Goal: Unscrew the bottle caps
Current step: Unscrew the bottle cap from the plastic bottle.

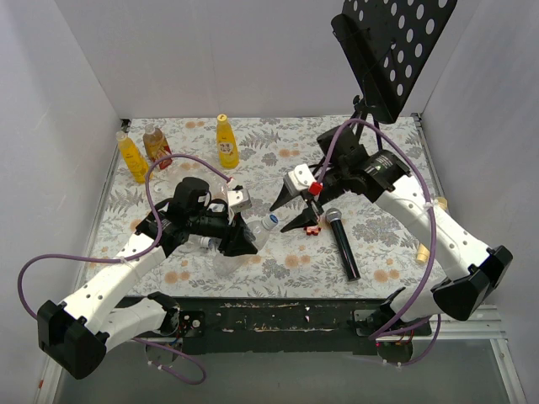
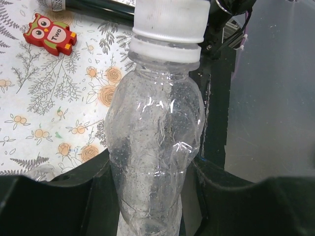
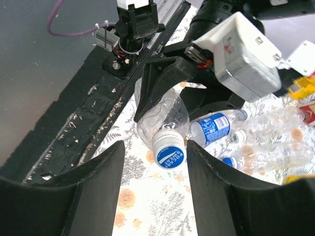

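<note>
My left gripper [image 1: 240, 237] is shut on a clear bottle [image 2: 155, 147], gripping its body and holding it on its side with the neck towards the right arm. The bottle's white cap [image 2: 170, 22] with a blue top [image 3: 169, 151] is on the neck. My right gripper [image 3: 155, 167] is open, its fingers on either side of the cap and a little short of it, not touching. In the top view the cap [image 1: 269, 223] sits just left of the right gripper [image 1: 284, 219]. The left gripper [image 2: 152, 196] squeezes the bottle's lower body.
A blue-labelled bottle [image 3: 211, 127] and clear capped bottles [image 3: 266, 132] lie behind the left gripper. Two yellow bottles [image 1: 132, 160] [image 1: 226, 141] and a brown one [image 1: 157, 145] stand at the back left. A black microphone [image 1: 343, 242] and red owl toy [image 2: 49, 33] lie mid-table. A music stand [image 1: 392, 50] rises back right.
</note>
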Robot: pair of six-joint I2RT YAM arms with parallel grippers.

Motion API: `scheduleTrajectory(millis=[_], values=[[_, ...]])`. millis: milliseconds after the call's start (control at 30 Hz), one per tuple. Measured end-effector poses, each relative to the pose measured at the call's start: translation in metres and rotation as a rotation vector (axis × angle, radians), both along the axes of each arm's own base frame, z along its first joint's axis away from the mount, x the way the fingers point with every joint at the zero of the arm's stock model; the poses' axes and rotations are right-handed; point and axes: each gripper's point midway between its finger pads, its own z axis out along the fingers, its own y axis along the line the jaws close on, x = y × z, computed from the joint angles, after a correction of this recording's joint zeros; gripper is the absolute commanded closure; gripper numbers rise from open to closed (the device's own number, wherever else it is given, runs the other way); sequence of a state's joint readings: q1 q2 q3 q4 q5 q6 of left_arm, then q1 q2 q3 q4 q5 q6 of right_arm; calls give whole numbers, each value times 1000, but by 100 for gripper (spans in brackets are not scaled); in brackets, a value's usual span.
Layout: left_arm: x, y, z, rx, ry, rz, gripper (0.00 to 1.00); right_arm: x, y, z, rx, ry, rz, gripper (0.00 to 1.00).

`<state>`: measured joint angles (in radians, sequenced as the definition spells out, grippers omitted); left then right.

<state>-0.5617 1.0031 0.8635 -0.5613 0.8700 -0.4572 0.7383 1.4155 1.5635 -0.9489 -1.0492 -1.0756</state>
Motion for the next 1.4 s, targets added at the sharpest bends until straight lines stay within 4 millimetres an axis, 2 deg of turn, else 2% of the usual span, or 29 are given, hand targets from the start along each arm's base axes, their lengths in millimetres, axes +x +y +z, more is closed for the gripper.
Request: scheduleTrajectory(millis=[167,200,233,267,400,600,667,733,867,967,1200,1333,1400], values=[[2,1,-3,12,8,22,100,7,-6,17,-13,143,-141,40],[3,1,-3,13,8,25,100,10,-6,19,-20,185,-185,37],[3,2,-3,14,9,27,100,13,-5,21,-26,228,-229,29],[3,1,-3,14,8,28,100,15,-5,21,-35,275,-272,16],[4,1,-3,14,10,34,100,25,0,13,-79,429,-408,13],[6,1,-2,13,10,42,100,30,9,-1,-138,528,-494,14],[6,1,-2,14,10,44,100,31,13,-8,-162,543,-504,20],[6,1,-2,15,9,46,100,32,16,-16,-193,558,-509,30],[8,2,-3,18,5,52,100,35,21,-33,-263,590,-513,67],[9,3,-5,27,7,63,100,32,22,-34,-275,593,-495,97],[9,-1,1,-1,-14,45,100,25,17,-21,-261,502,-405,99],[9,-4,14,-43,-55,26,100,19,15,-6,-214,224,-186,99],[7,-4,15,-45,-61,18,100,16,14,-9,-174,54,-81,99]])
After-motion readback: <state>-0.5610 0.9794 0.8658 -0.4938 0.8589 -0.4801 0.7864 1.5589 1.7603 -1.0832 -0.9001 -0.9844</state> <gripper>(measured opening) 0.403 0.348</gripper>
